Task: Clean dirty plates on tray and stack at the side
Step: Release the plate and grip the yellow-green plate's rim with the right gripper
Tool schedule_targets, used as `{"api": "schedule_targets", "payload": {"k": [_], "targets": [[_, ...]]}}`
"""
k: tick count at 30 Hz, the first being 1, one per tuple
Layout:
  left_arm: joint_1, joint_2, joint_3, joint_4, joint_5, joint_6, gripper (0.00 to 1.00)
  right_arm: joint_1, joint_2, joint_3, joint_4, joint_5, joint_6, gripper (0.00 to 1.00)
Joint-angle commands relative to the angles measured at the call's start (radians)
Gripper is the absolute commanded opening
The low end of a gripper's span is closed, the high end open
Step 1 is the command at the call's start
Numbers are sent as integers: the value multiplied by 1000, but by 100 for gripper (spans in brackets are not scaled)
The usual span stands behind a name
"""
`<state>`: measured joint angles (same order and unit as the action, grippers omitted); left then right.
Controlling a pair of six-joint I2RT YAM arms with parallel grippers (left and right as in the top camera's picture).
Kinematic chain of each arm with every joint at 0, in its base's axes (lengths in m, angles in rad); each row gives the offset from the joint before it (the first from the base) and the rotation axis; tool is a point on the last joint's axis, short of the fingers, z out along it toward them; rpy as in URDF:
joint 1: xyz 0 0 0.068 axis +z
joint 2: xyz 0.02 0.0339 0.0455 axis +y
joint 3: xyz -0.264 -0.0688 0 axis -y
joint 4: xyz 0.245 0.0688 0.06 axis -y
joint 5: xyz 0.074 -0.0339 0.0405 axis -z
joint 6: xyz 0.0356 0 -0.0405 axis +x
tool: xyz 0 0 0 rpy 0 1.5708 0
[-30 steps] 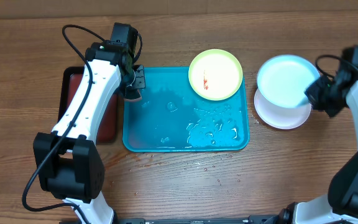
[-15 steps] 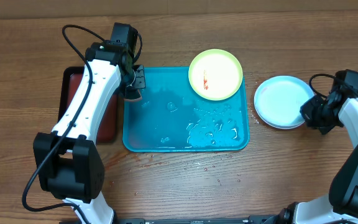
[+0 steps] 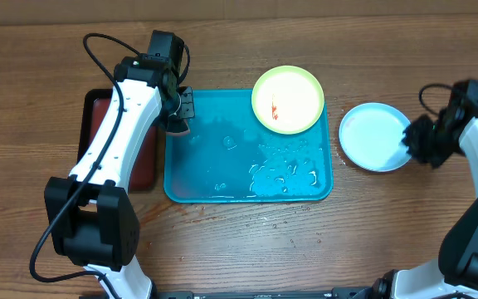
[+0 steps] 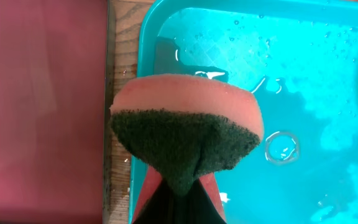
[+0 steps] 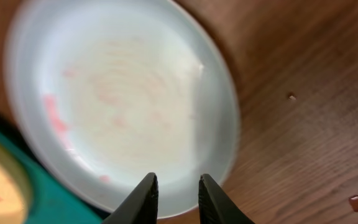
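Empty right gripper, jaws parted, over aqua plate near bench's right edge. Toward far edge, yellow-green plate sits on tray, red smear unwiped: probably the last job. Leftward, left gripper clamps sponge.

the end effector pinches a pink-green sponge over the rim of the wet tray.

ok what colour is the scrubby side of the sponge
Dark green, over pink foam; the sponge shows best in the left wrist view.
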<state>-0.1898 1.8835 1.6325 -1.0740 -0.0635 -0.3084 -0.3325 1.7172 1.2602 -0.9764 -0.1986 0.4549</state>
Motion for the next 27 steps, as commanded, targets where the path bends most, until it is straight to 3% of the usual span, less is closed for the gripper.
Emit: {"api": "schedule_targets", "payload": {"k": [1, 7, 15, 24, 27], "targets": [[-9, 2, 17, 1, 6, -6, 4, 69, -8, 122, -15, -73, -61, 28], [-9, 2, 17, 1, 6, -6, 5, 259, 1, 154, 109, -102, -21, 29], [-9, 2, 17, 0, 13, -6, 4, 489, 110, 154, 206, 131, 189, 28], [-9, 2, 17, -2, 13, -5, 4, 535, 286, 154, 243, 166, 256, 27], [-9, 2, 17, -3, 13, -5, 4, 535, 327, 154, 254, 128, 252, 19]]}}
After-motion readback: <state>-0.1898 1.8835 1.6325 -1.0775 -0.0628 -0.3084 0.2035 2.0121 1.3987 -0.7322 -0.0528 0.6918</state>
